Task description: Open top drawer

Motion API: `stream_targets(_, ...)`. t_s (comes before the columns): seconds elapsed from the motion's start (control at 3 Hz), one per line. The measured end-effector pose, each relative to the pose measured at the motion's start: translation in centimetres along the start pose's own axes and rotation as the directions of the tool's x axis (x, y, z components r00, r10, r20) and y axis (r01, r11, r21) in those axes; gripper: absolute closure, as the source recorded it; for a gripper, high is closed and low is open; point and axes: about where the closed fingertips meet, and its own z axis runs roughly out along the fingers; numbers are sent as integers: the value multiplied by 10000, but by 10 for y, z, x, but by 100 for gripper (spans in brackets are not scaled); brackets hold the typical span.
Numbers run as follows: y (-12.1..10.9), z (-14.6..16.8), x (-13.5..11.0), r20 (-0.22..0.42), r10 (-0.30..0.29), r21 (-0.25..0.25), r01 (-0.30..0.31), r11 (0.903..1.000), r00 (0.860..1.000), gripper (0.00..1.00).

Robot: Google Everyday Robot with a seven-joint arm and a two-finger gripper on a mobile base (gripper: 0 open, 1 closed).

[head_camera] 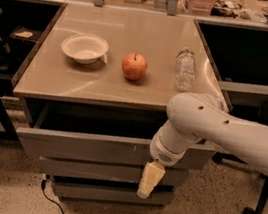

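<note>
The top drawer (pixel 82 145) is the widest grey front just under the tabletop, with pale scratch marks right of its centre. It stands pulled out a little from the cabinet, with a dark gap above it. My gripper (pixel 150 180) hangs from the white arm (pixel 211 129), its pale yellow tip pointing down in front of the drawer fronts, right of centre. The tip lies over the lowest drawer front (pixel 94 168), just below the second drawer's lower edge. The tray inside the top drawer is hidden.
On the tan tabletop (pixel 135 33) stand a white bowl (pixel 84 47), a red apple (pixel 134 66) and a clear plastic bottle (pixel 185 68) lying down. A third drawer front (pixel 95 191) is lowest. A black cable (pixel 51 199) trails on the floor. A chair base (pixel 256 199) stands to the right.
</note>
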Motion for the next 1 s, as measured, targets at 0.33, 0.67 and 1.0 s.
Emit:
stream_targets(0.33,0,0,0,-1,1,-5,-1,10000,10000,18)
stream_targets(0.67,0,0,0,-1,1,-5,-1,10000,10000,42)
stream_targets(1.0,0,0,0,-2,1,-5,-1,10000,10000,64)
